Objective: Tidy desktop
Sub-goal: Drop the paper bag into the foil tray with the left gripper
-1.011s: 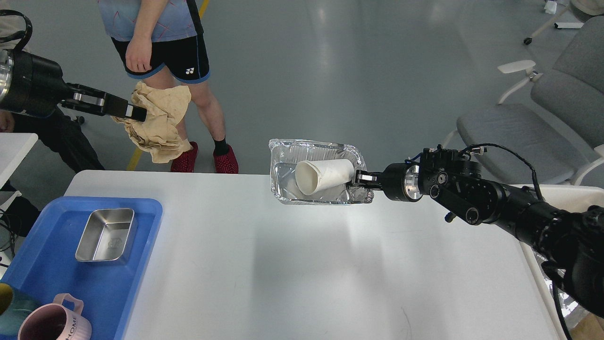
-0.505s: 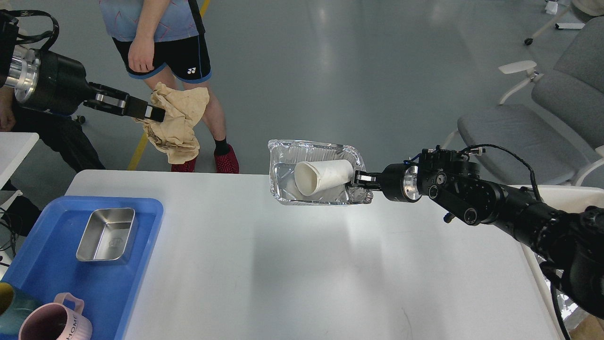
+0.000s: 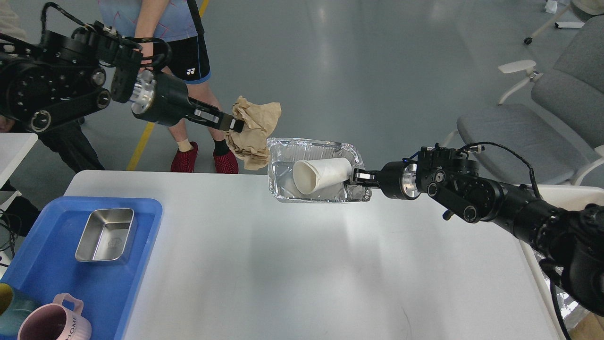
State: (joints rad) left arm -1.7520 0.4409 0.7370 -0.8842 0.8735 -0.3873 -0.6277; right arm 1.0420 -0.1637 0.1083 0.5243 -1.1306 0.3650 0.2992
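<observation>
The white desktop fills the lower view. My right gripper is shut on the right rim of a foil tray and holds it above the desktop's far edge. A white paper cup lies on its side in the tray, mouth to the left. My left gripper is shut on a crumpled brown paper and holds it in the air just left of the tray's far left corner.
A blue plastic tray at the left front holds a steel box, a pink mug and a teal cup. A person stands beyond the table. Grey chairs stand at the right.
My left arm has swung right with the crumpled paper, from far left to beside the foil tray. The right arm and tray have barely moved.
</observation>
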